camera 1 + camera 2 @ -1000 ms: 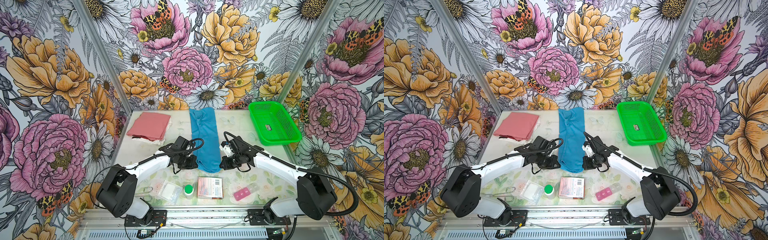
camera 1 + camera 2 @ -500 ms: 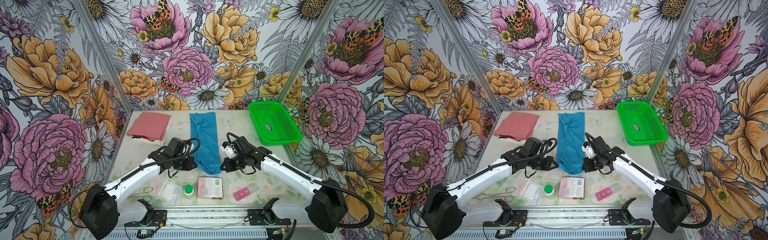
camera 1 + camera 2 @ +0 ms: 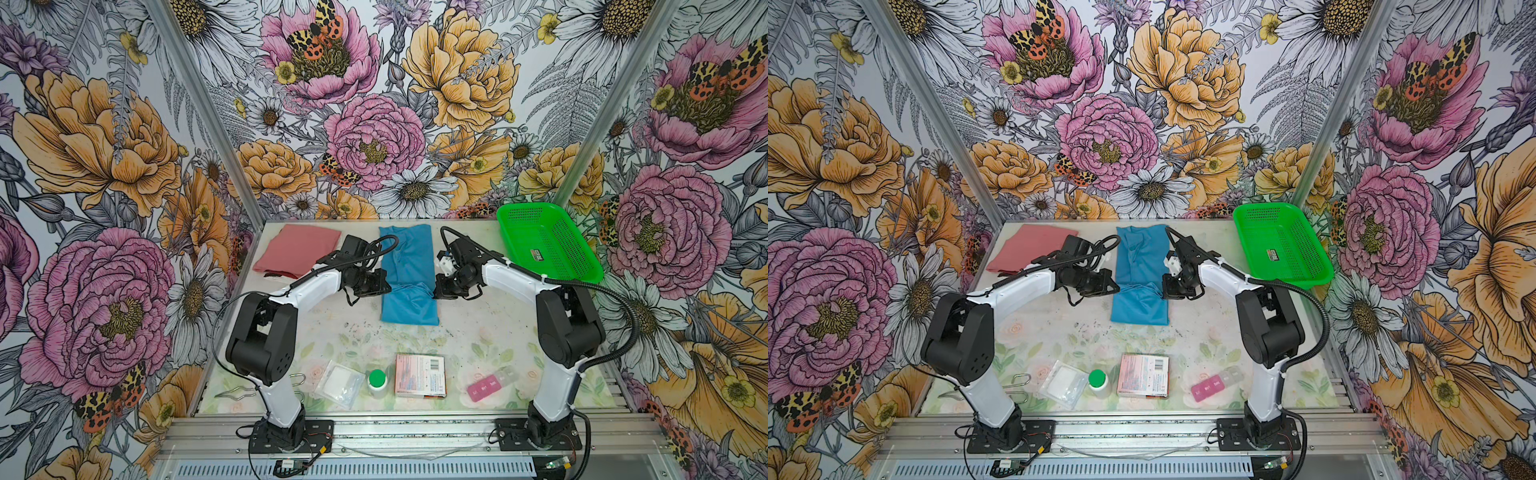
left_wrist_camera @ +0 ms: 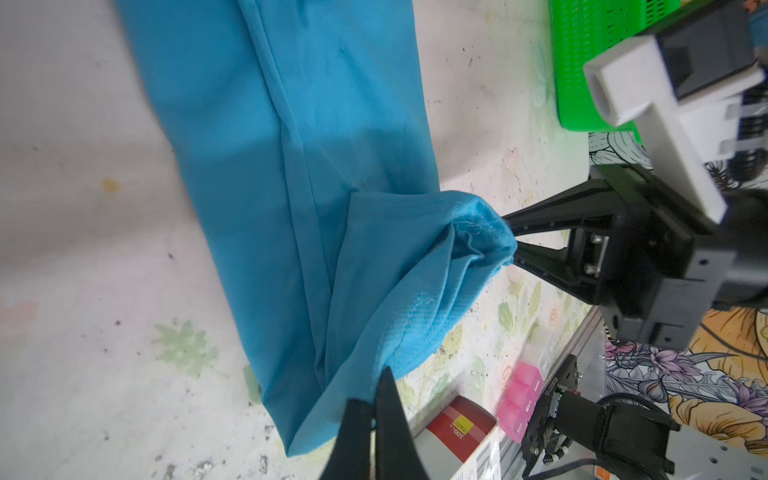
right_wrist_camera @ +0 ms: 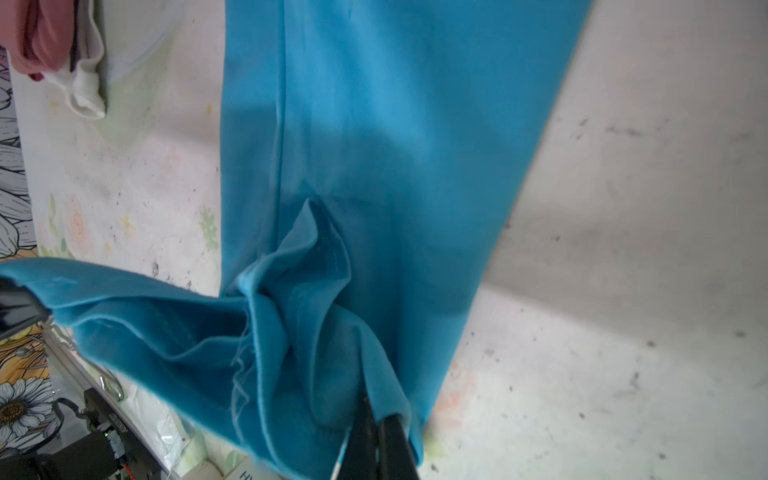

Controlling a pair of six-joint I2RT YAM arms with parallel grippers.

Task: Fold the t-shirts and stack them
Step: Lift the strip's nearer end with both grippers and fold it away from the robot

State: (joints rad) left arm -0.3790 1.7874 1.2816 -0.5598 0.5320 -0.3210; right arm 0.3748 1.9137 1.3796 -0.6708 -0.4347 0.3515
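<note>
Step in hand, by my read: 2nd fold of the blue t-shirt (image 3: 409, 266), near hem going over twd the far end. Shirt lies as a long strip mid-worktop (image 3: 469, 332), running near-to-far, far end by the back edge. Left pincer (image 4: 380, 386) & right pincer (image 5: 370, 411) are each pinched tight on a hem corner, with the hem lifted & bunched btwn them.

To do it well: spread the corners so the hem goes taut, carry level, lay the edges square.

Cloth is a thin matte knit, limp, creases easily. Pink t-shirt (image 3: 297, 249) sits folded flat at the back-left corner, white fabric (image 5: 85, 91) under it. Green mesh basket (image 3: 557, 241), rigid plastic, is at the back-right corner.
</note>
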